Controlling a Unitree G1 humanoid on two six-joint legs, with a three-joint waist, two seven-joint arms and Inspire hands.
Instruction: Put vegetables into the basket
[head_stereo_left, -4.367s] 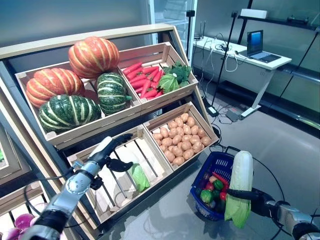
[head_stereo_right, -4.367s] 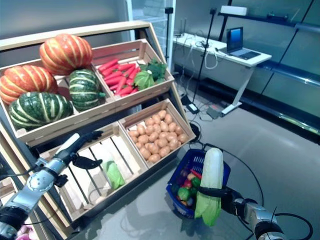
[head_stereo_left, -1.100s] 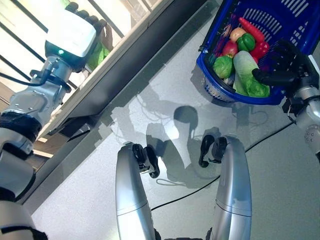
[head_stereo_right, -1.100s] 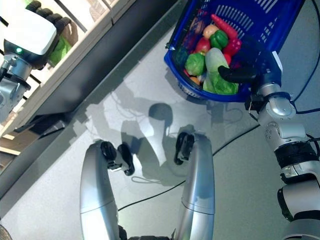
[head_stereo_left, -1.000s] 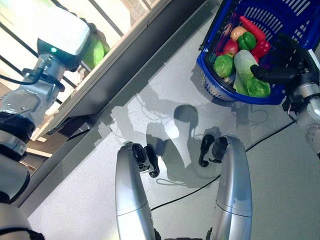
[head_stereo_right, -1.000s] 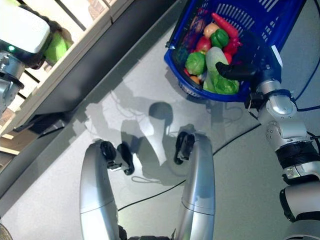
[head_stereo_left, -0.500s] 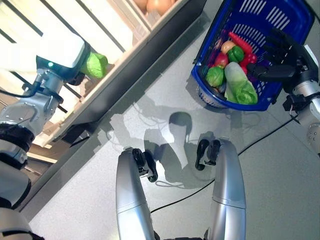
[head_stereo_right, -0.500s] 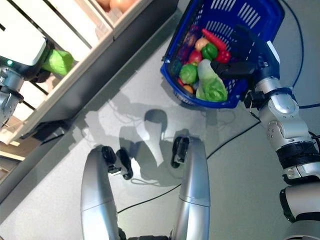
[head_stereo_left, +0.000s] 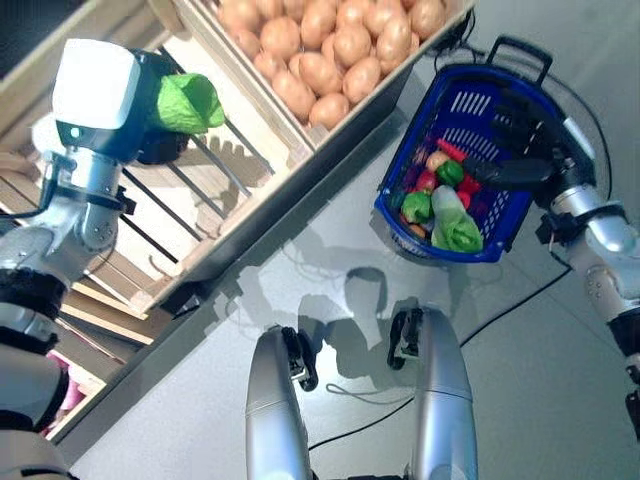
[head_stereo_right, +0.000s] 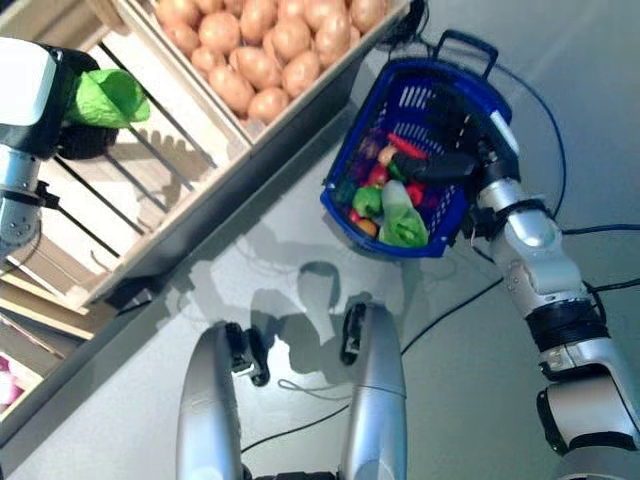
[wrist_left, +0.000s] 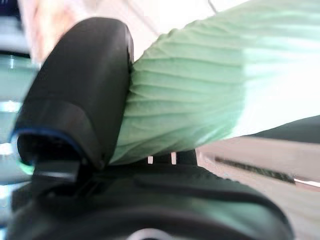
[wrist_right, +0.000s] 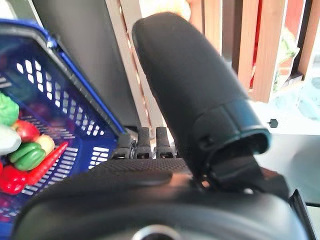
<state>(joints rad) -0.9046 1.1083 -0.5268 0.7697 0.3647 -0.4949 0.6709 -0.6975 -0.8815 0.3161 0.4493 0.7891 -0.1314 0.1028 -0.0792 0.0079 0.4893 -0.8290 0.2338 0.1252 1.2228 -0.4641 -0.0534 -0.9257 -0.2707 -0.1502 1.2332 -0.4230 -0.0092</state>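
Left wrist view: the left hand (wrist_left: 75, 115) is closed on a pale green, ribbed leafy cabbage (wrist_left: 200, 95), with the thumb pressed against the leaf surface. In the left eye view the same hand (head_stereo_left: 150, 110) holds this cabbage (head_stereo_left: 188, 102) above the slatted wooden crate (head_stereo_left: 215, 215) on the lower shelf of the wooden display rack.

Change from 0.5 s ago: the cabbage was then low by the crate's slats; it now appears clear of the crate floor, although the camera has also tilted upward and part of the apparent shift may be due to that. Meaning for the task: the pick is judged complete, and the carry to the basket remains.

The right hand (head_stereo_left: 515, 150) is over the blue plastic mesh shopping basket (head_stereo_left: 500, 235) standing on the grey floor, with fingers extended and holding nothing. The long white-and-green napa cabbage (head_stereo_left: 455, 225) that this hand carried 4.4 s ago lies inside the basket, so that placement is done.

Count:
- Hands: two, one loaded, one empty.
- Baskets: one.
- Cabbages: two, one held, one in the basket.
- Other basket contents: red and green vegetables (head_stereo_left: 440, 175) in a mixed pile, at least five; the overlap prevents an exact figure.
- Tan potatoes (head_stereo_left: 330, 45) in the neighbouring crate: well over a dozen visible; the rest are cut off by the frame edge.
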